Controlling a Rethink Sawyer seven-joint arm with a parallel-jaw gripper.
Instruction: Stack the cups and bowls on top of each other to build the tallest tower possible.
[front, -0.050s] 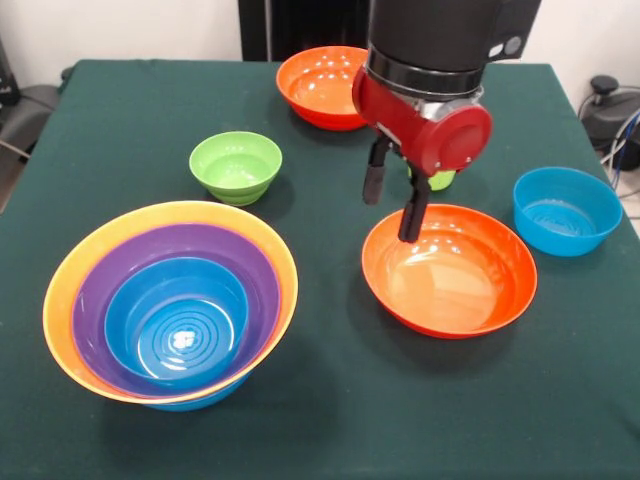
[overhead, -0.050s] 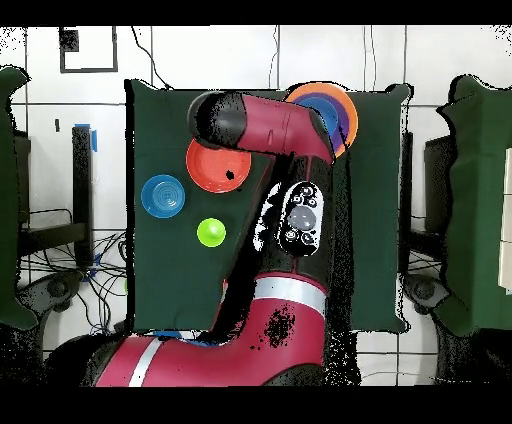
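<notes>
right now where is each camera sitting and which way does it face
Front view: sits across the table, looking down at the stacked bowls, green bowl and blue bowl; shows the gripper, open, over the orange bowl.
Overhead view: sits above, looking straight down at the table; shows part of the red arm, cut off at bottom.
Both share the orange bowl, blue bowl and stacked bowls.

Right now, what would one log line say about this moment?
gripper: open, over near rim of red-orange bowl | tower: blue in purple in orange | loose: small green bowl, blue bowl
</notes>
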